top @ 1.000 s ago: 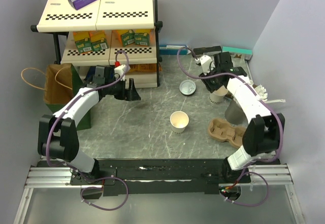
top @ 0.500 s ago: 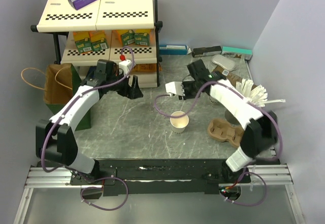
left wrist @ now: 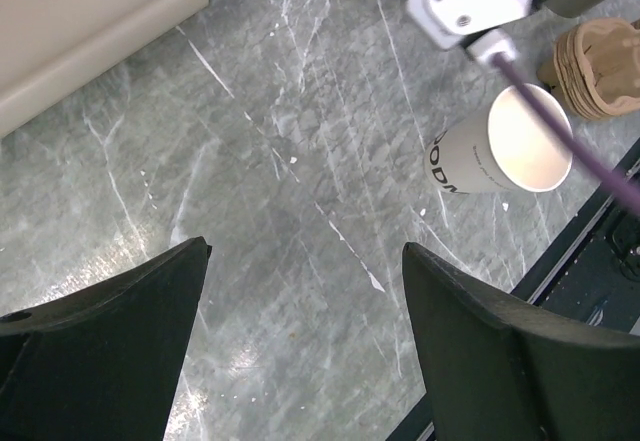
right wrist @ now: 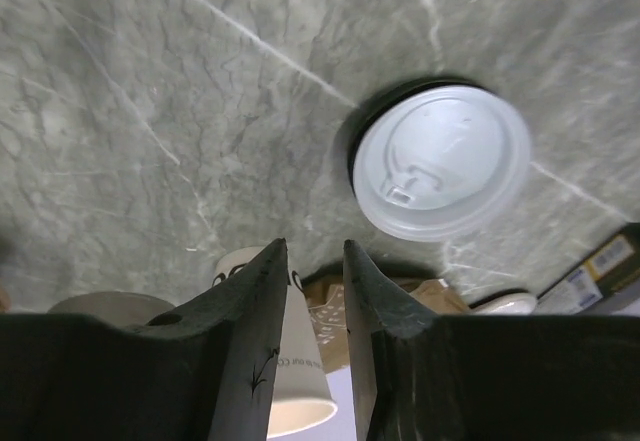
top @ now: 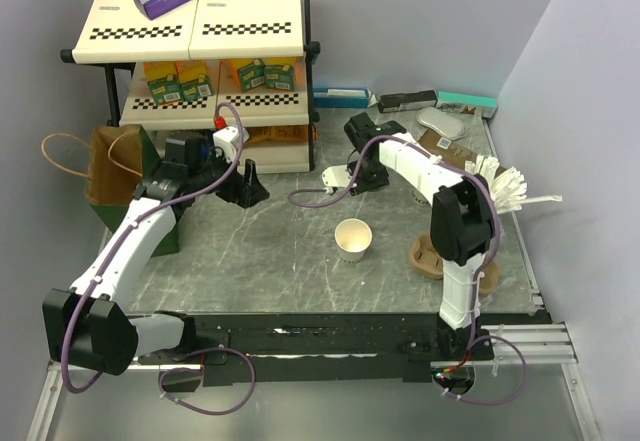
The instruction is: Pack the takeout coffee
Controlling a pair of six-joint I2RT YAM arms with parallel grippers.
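Note:
One white paper cup (top: pixel 353 238) stands upright and empty mid-table; it shows in the left wrist view (left wrist: pixel 500 146) too. A second white cup (right wrist: pixel 298 361) stands beyond my right fingers, partly behind the left finger. My right gripper (top: pixel 372 179) (right wrist: pixel 314 244) hovers over the table beside a white plastic lid (right wrist: pixel 440 176). Its jaws are narrow but apart, with nothing between them. My left gripper (top: pixel 248 183) (left wrist: pixel 305 251) hangs wide open over bare marble, left of the mid-table cup.
A brown pulp cup tray (top: pixel 425 258) (left wrist: pixel 600 56) sits right of the mid-table cup, partly behind the right arm. A shelf rack (top: pixel 200 21) and paper bag (top: pixel 110 161) stand at back left. White sticks (top: pixel 500 186) and boxes (top: pixel 440 101) crowd the back right.
The right arm has swung from the back right toward the centre, over the lid, and its jaws have narrowed. The left gripper has shifted slightly and stayed open.

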